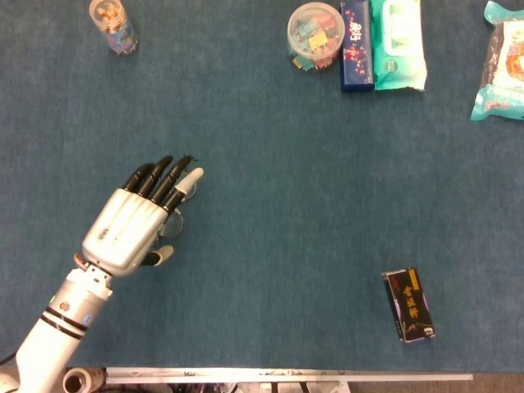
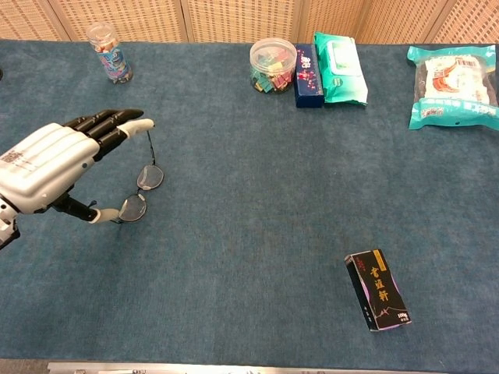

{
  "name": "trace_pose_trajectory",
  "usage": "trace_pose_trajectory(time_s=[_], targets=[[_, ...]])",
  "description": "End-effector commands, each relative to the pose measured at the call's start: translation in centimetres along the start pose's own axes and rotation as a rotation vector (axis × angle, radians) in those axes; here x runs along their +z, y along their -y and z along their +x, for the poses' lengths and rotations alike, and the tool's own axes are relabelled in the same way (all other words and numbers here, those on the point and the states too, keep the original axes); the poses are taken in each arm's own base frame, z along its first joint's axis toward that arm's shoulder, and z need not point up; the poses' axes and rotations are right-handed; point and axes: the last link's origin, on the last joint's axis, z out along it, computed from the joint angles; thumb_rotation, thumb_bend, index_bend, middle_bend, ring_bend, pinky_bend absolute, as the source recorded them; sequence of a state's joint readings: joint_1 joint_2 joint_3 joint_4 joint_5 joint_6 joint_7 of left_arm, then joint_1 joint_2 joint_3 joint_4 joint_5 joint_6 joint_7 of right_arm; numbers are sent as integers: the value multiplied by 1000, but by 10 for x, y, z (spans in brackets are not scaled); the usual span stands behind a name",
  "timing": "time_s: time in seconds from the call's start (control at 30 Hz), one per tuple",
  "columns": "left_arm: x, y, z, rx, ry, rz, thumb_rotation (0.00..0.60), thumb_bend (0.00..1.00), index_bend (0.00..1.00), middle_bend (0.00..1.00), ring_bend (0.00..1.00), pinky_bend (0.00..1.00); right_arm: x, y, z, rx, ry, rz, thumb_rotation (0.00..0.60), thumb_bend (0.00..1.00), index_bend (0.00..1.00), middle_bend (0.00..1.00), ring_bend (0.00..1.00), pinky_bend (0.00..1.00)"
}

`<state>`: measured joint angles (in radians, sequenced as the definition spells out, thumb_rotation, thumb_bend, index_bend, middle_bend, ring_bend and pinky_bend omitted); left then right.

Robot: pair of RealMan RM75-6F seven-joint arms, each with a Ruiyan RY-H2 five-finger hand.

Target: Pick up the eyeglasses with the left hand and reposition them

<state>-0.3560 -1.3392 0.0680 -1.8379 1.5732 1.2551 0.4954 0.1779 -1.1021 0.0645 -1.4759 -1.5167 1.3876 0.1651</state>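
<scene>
Head view – left hand [image 1: 131,225] hides most of the eyeglasses [image 1: 185,194]

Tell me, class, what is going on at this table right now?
The robot's left hand hovers open, fingers straight, beside the eyeglasses on the blue table. The glasses lie on the cloth, not held. The right hand is out of view. A black box lies nearer the front.

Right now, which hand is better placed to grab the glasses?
Left. The left hand hovers open right beside the glasses, fingers spread above them. The right hand shows in neither view.
</scene>
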Motion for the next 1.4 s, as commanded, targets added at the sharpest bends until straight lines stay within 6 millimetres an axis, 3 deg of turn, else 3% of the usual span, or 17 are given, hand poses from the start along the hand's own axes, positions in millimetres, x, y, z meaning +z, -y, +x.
trace_pose_trajectory(time_s=[0.03,0.4,0.63,0.97,1.4], targets=[[-5,2,4,-9,-8,2,600,0,18,0,0,134,0,0,0,-1,0,1,600,0,428,313,201,330],[-11,14,6,-100,-57,-71,600,0,0,0,0,134,-2,0,0,-8,5,-6,600,0,428,313,201,330],[-15,23,1,-136,-53,-10,600,0,0,0,0,134,0,-4,-2,-4,16,-19,600,0,428,313,201,330],[-15,6,-4,-225,-69,41,600,0,0,0,0,134,0,-4,-7,3,26,-17,600,0,437,313,201,330],[-1,-8,-15,-269,-45,18,600,0,0,0,0,135,0,-7,-8,8,39,-26,600,0,439,313,201,330]])
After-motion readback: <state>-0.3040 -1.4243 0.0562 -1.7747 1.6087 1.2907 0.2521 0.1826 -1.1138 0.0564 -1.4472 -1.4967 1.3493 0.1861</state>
